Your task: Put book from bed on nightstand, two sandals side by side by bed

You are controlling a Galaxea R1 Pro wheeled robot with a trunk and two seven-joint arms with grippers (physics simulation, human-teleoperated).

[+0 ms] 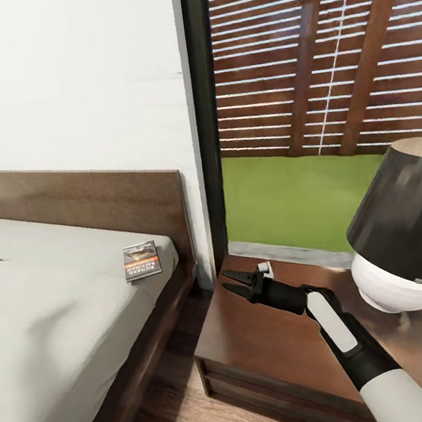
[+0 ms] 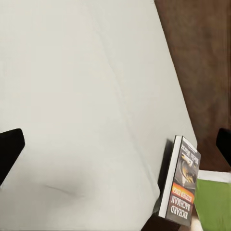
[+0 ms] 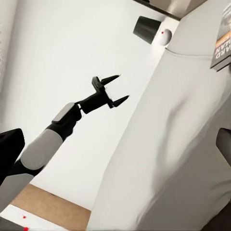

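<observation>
The book [image 1: 141, 260] is not moved yet: it lies flat on the pale mattress of the bed [image 1: 59, 322], close to the corner near the headboard, on the side of the bed that faces the nightstand [image 1: 253, 338]. So the first part of my task is still open, and I judge that I am only preparing the reach for it. My right gripper [image 1: 236, 282] hangs above the back part of the nightstand top, pointing toward the bed, with its two fingers spread apart and nothing between them. The book is still well apart from it, across the gap between nightstand and bed. My left gripper [image 3: 111, 91] I can see from my right wrist camera, raised in front of the white wall beside the mattress; its fingers are also spread and empty. In my left wrist view the book [image 2: 180, 185] appears at the edge of the mattress, with the dark wood beyond it. On the nightstand stands a lamp [image 1: 405, 233] with a dark shade and white base, so I think the free place for the book is the front and left part of the top. The sandals I have not handled; that part is all left to do.
</observation>
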